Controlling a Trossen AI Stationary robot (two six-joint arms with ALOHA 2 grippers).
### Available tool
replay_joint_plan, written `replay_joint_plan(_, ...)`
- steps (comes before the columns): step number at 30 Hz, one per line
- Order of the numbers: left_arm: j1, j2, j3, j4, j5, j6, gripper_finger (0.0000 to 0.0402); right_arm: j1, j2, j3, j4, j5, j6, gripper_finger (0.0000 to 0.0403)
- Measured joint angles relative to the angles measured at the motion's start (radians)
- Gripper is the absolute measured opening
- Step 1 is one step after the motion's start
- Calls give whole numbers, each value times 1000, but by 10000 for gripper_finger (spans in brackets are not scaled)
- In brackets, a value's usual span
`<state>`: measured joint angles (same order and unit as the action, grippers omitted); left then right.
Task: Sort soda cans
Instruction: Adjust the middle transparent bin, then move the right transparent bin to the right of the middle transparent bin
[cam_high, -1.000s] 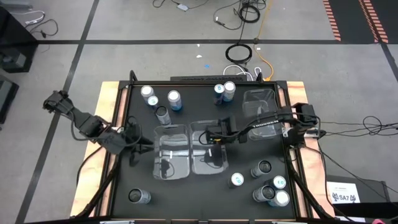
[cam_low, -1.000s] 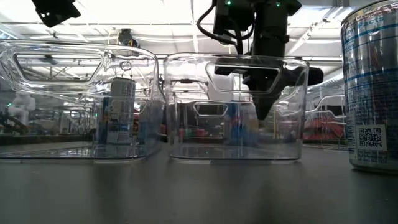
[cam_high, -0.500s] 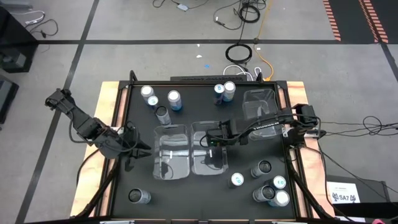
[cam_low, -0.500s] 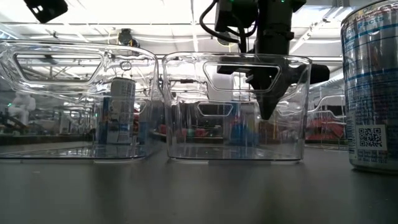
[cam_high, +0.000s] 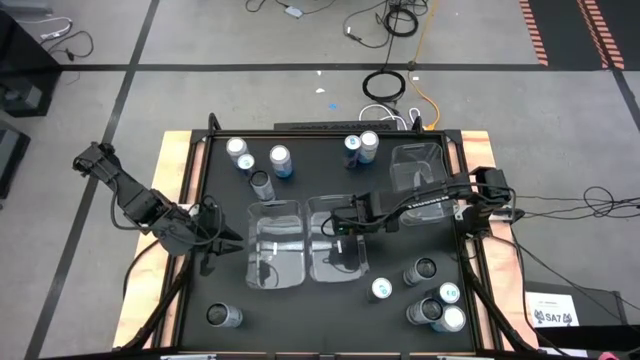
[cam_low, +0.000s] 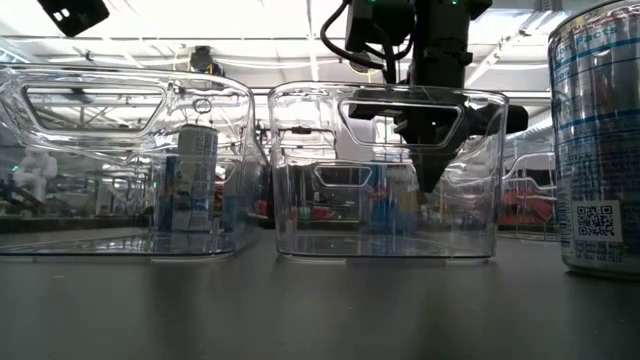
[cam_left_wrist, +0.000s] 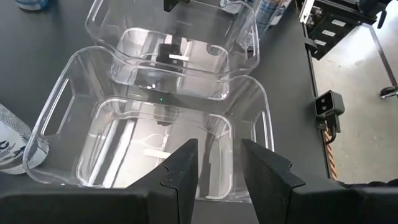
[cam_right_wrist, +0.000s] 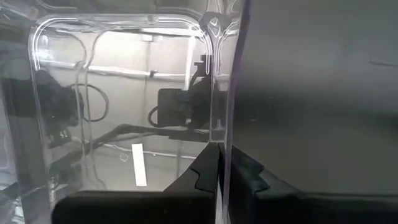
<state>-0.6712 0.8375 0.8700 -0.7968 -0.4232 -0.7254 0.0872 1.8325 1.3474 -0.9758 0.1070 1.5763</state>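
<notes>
Black tabletop (cam_high: 320, 310) on my screen, wood-edged, cables on the grey floor beyond; two clear bins sit side by side at centre, the left bin (cam_high: 274, 244) and the right bin (cam_high: 337, 240), with a third bin (cam_high: 420, 168) out at two o'clock; none appears to hold a can. My right gripper (cam_right_wrist: 219, 163) is pinched on the right bin's wall, one finger inside and one outside; my left gripper (cam_left_wrist: 217, 163) hangs parted and empty just at nine o'clock of the left bin. The soda cans stand around the edges: one cluster (cam_high: 256, 165) at eleven o'clock, a pair (cam_high: 361, 146) at twelve, a cluster (cam_high: 430, 295) at five, a lone can (cam_high: 222, 316) at seven. I judge the step to be squaring the bin; I'd drag it low and slow, keeping the thin wall deep between the fingers, clear of the neighbouring bin.
</notes>
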Motion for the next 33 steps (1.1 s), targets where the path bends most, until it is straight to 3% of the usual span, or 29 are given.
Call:
replay_joint_plan(17,0,0,0,-7,0,6,131,0,-136,0,-14,36,-28,94)
replay_joint_plan(23,0,0,0,-6,0,2,131,-17,-282,0,-161,134,-52,112)
replay_joint_plan(28,0,0,0,1,0,0,131,-85,-379,1,-366,129,-92,114)
replay_joint_plan(33,0,0,0,6,-1,-2,131,-172,-476,1,-439,126,-244,114)
